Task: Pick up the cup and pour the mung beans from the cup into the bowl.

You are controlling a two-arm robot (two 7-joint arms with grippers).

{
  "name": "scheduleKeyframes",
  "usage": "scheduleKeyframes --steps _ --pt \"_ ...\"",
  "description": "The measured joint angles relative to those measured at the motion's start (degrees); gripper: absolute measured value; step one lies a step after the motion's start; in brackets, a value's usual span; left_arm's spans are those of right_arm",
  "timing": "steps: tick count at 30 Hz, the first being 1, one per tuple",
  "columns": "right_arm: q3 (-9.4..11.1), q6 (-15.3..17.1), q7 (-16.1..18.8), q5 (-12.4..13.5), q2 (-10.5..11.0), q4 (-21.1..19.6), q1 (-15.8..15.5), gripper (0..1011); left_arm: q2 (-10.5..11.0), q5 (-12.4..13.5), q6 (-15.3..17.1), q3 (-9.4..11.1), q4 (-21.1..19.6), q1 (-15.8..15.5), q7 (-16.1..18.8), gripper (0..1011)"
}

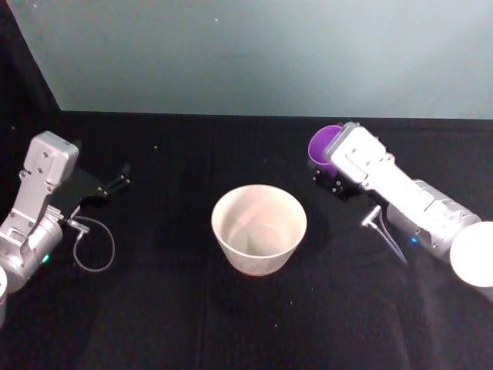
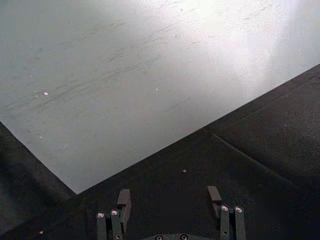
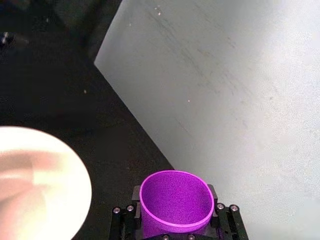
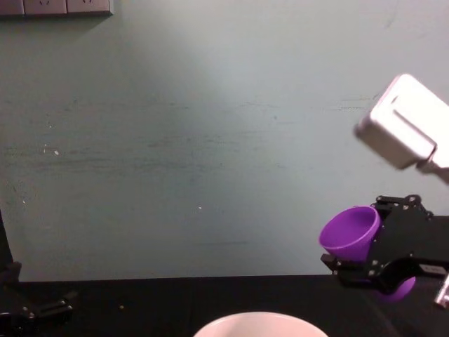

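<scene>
The purple cup (image 1: 322, 144) hangs tilted in the air, its mouth leaning towards the left, behind and to the right of the bowl (image 1: 258, 254). My right gripper (image 1: 333, 176) is shut on its sides. The right wrist view looks into the cup (image 3: 175, 220), and the part of its inside that shows is bare purple. The mung beans are out of view, and the pale bowl's inside looks bare. From the chest view the cup (image 4: 349, 233) is well above the bowl's rim (image 4: 259, 324). My left gripper (image 1: 115, 183) rests open, low at the left.
A black cloth (image 1: 169, 324) covers the table up to a grey-green wall (image 1: 254, 54) behind. A thin cable loop (image 1: 96, 247) lies beside the left arm. Open cloth lies around the bowl.
</scene>
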Motion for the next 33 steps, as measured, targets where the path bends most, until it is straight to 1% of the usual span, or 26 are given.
scheduleKeyframes --steps 1,2,3,5,6,9,10,12,13,14,15,16,17,19,20,22,23,25,29,30,32,33 --pt "-0.7 -0.2 -0.5 -1.8 0.1 0.0 0.1 742 0.0 0.0 0.0 0.0 0.0 0.0 0.0 1000" --pt "-1.0 -0.3 -0.7 -2.7 0.2 0.0 0.1 742 0.0 0.0 0.0 0.0 0.0 0.0 0.0 1000" --pt "-1.7 -0.5 -1.2 -4.5 0.4 0.1 0.3 742 0.0 0.0 0.0 0.0 0.0 0.0 0.0 1000" --pt "-2.4 -0.8 -1.8 -6.4 0.6 0.2 0.4 742 0.0 0.0 0.0 0.0 0.0 0.0 0.0 1000" --pt "-3.1 -1.0 -2.4 -8.4 0.7 0.3 0.5 742 0.0 0.0 0.0 0.0 0.0 0.0 0.0 1000" --pt "-4.1 -1.3 -3.4 -11.2 1.0 0.4 0.6 742 0.0 0.0 0.0 0.0 0.0 0.0 0.0 1000" --pt "-4.7 -1.4 -4.2 -13.3 1.1 0.4 0.7 742 0.0 0.0 0.0 0.0 0.0 0.0 0.0 1000" --pt "-5.4 -1.6 -5.1 -15.4 1.3 0.4 0.7 742 0.0 0.0 0.0 0.0 0.0 0.0 0.0 1000" --pt "-5.9 -1.9 -5.8 -17.1 1.5 0.5 0.7 742 0.0 0.0 0.0 0.0 0.0 0.0 0.0 1000" --pt "-6.2 -2.1 -6.1 -17.9 1.6 0.5 0.7 742 0.0 0.0 0.0 0.0 0.0 0.0 0.0 1000" --pt "-6.6 -2.6 -6.8 -19.4 1.8 0.5 0.7 742 0.0 0.0 0.0 0.0 0.0 0.0 0.0 1000" --pt "-6.6 -2.6 -6.8 -19.4 1.8 0.5 0.7 742 0.0 0.0 0.0 0.0 0.0 0.0 0.0 1000" --pt "-7.0 -3.3 -7.5 -20.9 2.1 0.6 0.6 742 0.0 0.0 0.0 0.0 0.0 0.0 0.0 1000" --pt "-7.4 -4.0 -8.3 -22.2 2.4 0.6 0.5 742 0.0 0.0 0.0 0.0 0.0 0.0 0.0 1000" --pt "-7.7 -4.8 -9.3 -23.8 2.7 0.6 0.3 742 0.0 0.0 0.0 0.0 0.0 0.0 0.0 1000" --pt "-8.1 -5.6 -10.1 -25.3 3.0 0.7 0.2 742 0.0 0.0 0.0 0.0 0.0 0.0 0.0 1000" --pt "-8.3 -6.3 -10.9 -26.5 3.4 0.8 0.1 742 0.0 0.0 0.0 0.0 0.0 0.0 0.0 1000" --pt "-8.5 -6.8 -11.2 -27.5 3.7 0.9 0.1 742 0.0 0.0 0.0 0.0 0.0 0.0 0.0 1000" --pt "-9.2 -7.8 -12.1 -30.3 4.1 1.3 0.0 742 0.0 0.0 0.0 0.0 0.0 0.0 0.0 1000" --pt "-9.7 -7.9 -12.4 -31.9 4.3 1.4 0.1 742 0.0 0.0 0.0 0.0 0.0 0.0 0.0 1000" --pt "-10.3 -7.9 -12.8 -33.7 4.5 1.4 0.2 742 0.0 0.0 0.0 0.0 0.0 0.0 0.0 1000" --pt "-10.8 -7.9 -12.8 -35.5 4.8 1.3 0.3 742 0.0 0.0 0.0 0.0 0.0 0.0 0.0 1000"
